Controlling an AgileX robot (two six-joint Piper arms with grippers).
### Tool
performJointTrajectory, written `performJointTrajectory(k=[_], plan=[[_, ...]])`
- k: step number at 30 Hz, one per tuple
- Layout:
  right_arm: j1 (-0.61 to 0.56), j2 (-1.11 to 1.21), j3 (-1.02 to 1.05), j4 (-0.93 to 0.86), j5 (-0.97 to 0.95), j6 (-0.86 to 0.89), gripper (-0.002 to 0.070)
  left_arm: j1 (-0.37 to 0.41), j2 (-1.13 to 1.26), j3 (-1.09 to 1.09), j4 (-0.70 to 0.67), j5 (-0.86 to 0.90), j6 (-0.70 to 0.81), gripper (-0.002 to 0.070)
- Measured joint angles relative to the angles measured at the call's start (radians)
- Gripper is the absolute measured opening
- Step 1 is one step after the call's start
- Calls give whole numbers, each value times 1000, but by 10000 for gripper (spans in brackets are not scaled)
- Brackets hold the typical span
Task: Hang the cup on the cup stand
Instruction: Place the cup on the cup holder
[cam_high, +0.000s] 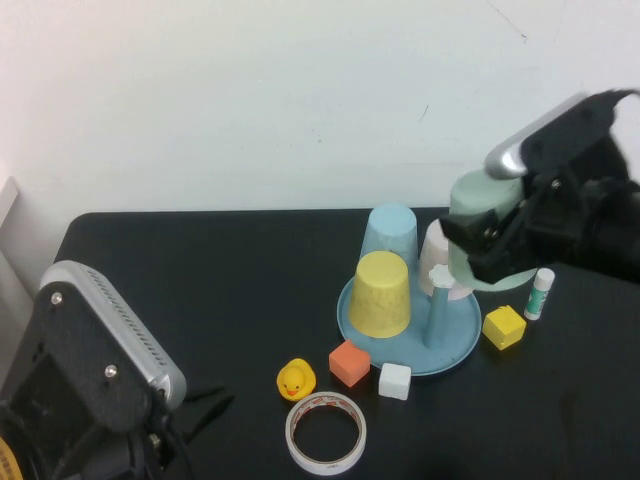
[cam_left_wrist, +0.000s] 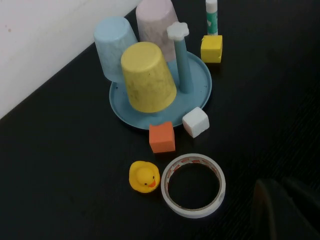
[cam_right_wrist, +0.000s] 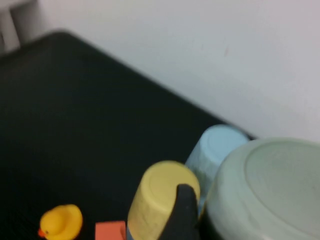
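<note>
1. Left gripper (cam_left_wrist: 285, 210) raised high over the table's near-left corner, well apart from the stand; its fingers are shut, empty.
2. Rubber duck (cam_high: 296, 379), tape roll (cam_high: 326, 432), orange block (cam_high: 349, 362), white block (cam_high: 395, 381) lie just in front of the cup stand (cam_high: 455, 350).
3. Stand carries the yellow cup (cam_high: 381, 293), light blue cup (cam_high: 389, 238), a pinkish cup (cam_high: 436, 255); one peg (cam_high: 439, 305) is bare.
4. Right gripper (cam_high: 490, 240) clamps the mint-green cup (cam_high: 482, 205), inverted, raised over the stand's right side.
5. Step: carrying to the peg. Next move likely: centre the mouth over the bare peg, lower, release.
</note>
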Motion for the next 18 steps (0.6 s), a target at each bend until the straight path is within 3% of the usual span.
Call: performJointTrajectory(k=[18], plan=[[0, 318, -224, 7, -37, 12, 594, 0, 0, 0, 10, 74, -2, 0]])
